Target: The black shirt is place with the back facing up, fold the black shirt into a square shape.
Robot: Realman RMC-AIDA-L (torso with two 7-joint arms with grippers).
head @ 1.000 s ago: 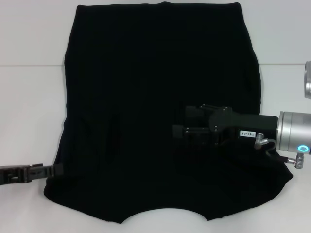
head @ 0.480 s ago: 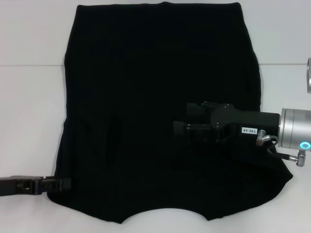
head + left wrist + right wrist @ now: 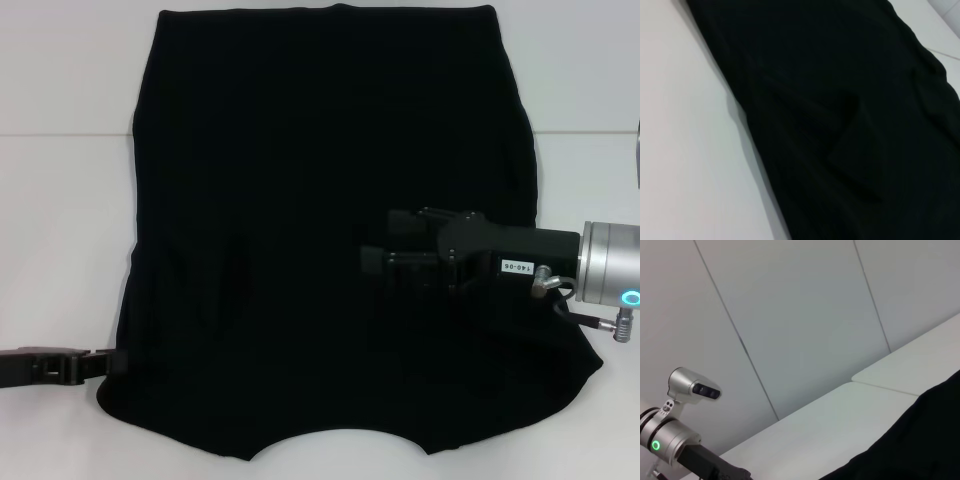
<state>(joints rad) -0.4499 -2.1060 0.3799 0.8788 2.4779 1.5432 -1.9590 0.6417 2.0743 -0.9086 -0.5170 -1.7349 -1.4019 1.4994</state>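
Since the previous frames the left gripper (image 3: 108, 363) has drawn back to the side edge of the black shirt (image 3: 320, 200), which lies flat on the white table (image 3: 60, 220). The right gripper (image 3: 372, 260) reaches level over the cloth; its fingers are spread, while whether the left gripper's are spread cannot be told.

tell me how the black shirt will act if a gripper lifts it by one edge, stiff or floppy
Probably floppy: the black shirt lies flat on the white table with soft creases showing in the left wrist view, so a lifted edge would likely sag and drape. It looks light, so it may drag and bunch rather than slide whole.
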